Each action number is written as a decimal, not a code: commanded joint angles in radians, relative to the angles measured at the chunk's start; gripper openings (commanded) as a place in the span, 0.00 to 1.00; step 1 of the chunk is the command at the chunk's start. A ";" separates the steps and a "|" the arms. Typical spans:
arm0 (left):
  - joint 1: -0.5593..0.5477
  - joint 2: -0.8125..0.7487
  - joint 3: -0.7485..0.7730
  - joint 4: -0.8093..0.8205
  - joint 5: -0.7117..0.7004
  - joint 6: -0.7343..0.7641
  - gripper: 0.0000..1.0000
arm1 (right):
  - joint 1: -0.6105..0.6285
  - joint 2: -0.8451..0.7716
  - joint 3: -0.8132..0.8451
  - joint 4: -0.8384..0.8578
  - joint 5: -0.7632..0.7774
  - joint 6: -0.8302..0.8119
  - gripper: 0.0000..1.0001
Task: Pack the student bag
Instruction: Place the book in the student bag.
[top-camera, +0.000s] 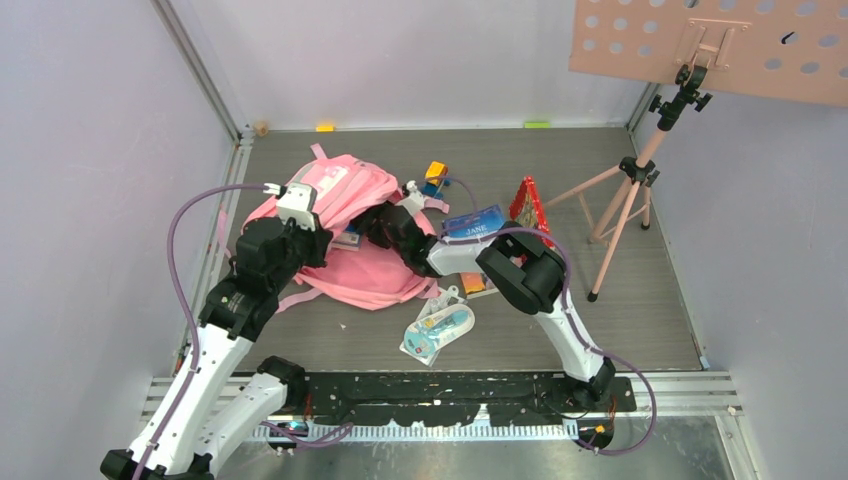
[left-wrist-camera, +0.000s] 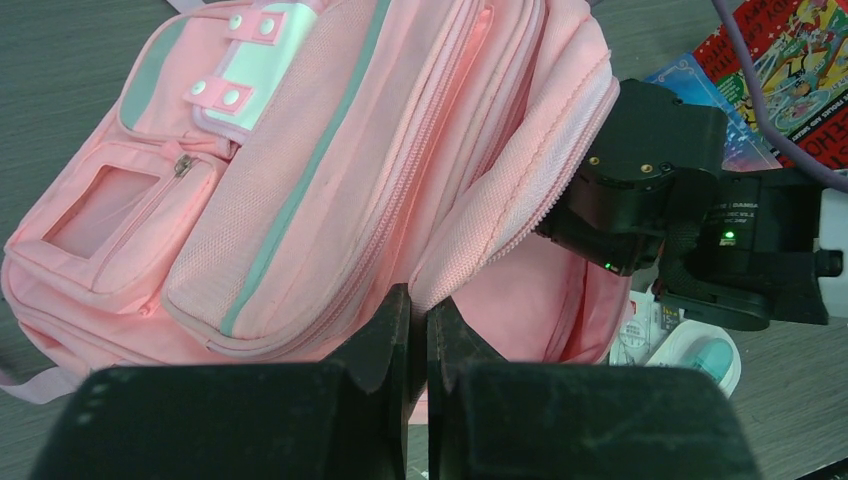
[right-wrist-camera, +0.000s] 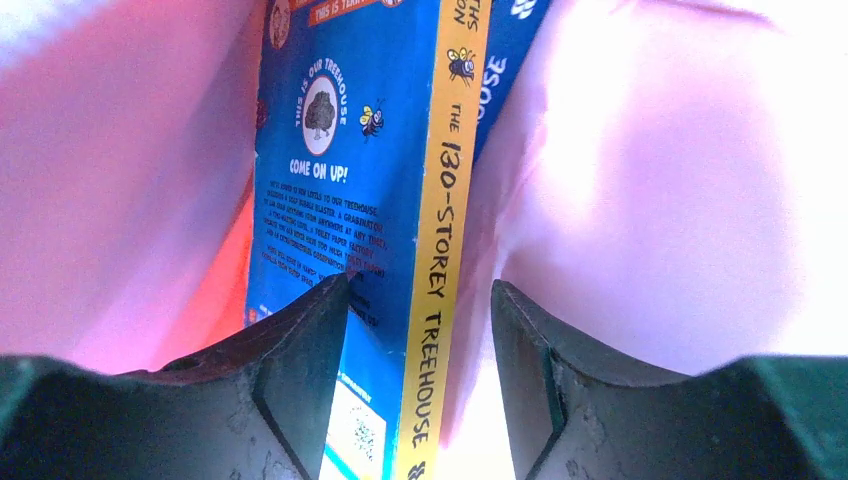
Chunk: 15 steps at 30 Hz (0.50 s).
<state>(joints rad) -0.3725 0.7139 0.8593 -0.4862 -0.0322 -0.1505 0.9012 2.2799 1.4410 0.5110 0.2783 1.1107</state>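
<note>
Holding the mouth of the student bag (left-wrist-camera: 300, 150) up with my left end effector (left-wrist-camera: 418, 335), whose jaws are closed tight on the zippered rim of the pink fabric as far as the left wrist view shows, I have my right end effector (right-wrist-camera: 420, 300) reaching inside the opening. The bag lies front-up on the table (top-camera: 620, 320), left of centre and just ahead of my left arm, with its mouth turned toward my right arm. Inside, the right jaws stand apart, one on each side of a blue book (right-wrist-camera: 340, 150) with a yellow spine. There is a clear gap between the spine and one finger, so I judge the book is not clamped but resting in the bag. Its long axis runs straight away from the right end effector, deeper into the pink lining. Any retreat, I judge, should follow that same line back out through the mouth — with the left side propping the rim open
</note>
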 joint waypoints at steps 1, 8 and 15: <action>0.002 -0.027 0.018 0.119 0.018 -0.015 0.00 | 0.000 -0.113 -0.062 -0.017 0.083 -0.092 0.59; 0.001 -0.026 0.017 0.118 0.017 -0.015 0.00 | 0.005 -0.107 -0.047 -0.020 0.046 -0.136 0.47; 0.001 -0.025 0.018 0.118 0.018 -0.014 0.00 | 0.018 -0.042 0.033 -0.008 -0.007 -0.134 0.31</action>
<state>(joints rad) -0.3725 0.7139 0.8555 -0.4858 -0.0292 -0.1505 0.9024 2.2154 1.3952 0.4835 0.2897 1.0050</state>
